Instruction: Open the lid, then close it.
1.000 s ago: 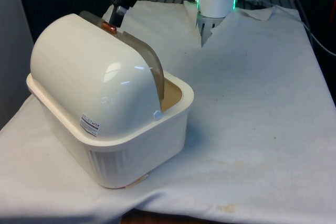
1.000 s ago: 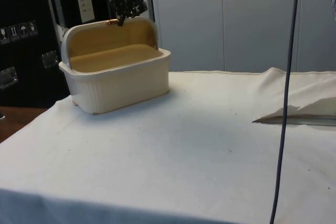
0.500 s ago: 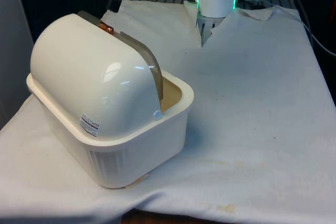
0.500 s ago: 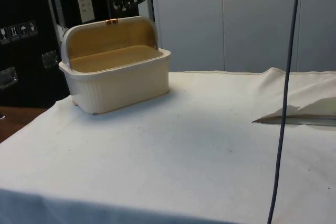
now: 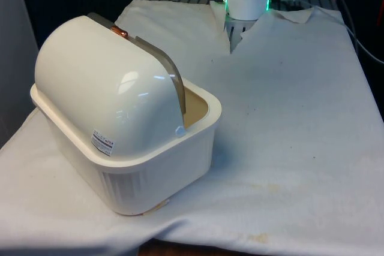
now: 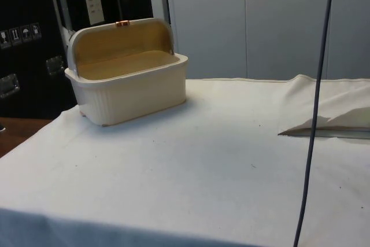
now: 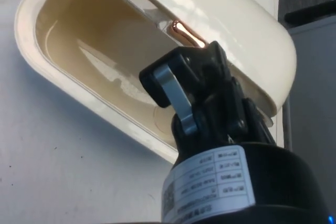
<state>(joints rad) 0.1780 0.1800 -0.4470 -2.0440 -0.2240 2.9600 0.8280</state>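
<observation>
- Box (image 5: 150, 166) sits on the cloth (image 5: 288, 118) at the front view's left, with its back to that cam. Its open side faces the side cam.
- Lid (image 5: 163, 65) is rolled right back over the dome and the inside is bare, so I judge the opening half done.
- Copper handle (image 5: 120, 30) rests at the dome's crest.
- Gripper (image 7: 191, 80) hangs above the handle, apart from it, and nothing is seen in it. Parted or clenched: cannot tell.
- Step in hand, by my reading: re-approach the handle to close the lid.
- To do it well:
  - Come down on the handle's rear side, i.e. the side away from the opening, so the push drives the lid fwd.
  - Follow the dome's arc. Keep force tangential and don't press down into the shell.
  - Contact mid-handle, since off-centre contact may skew the lid in its track.
  - Box looks light and the cloth is loose, so go slow or the whole box may slide or tip instead of the lid rolling.
  - Carry on until the lid edge meets the front rim.
</observation>
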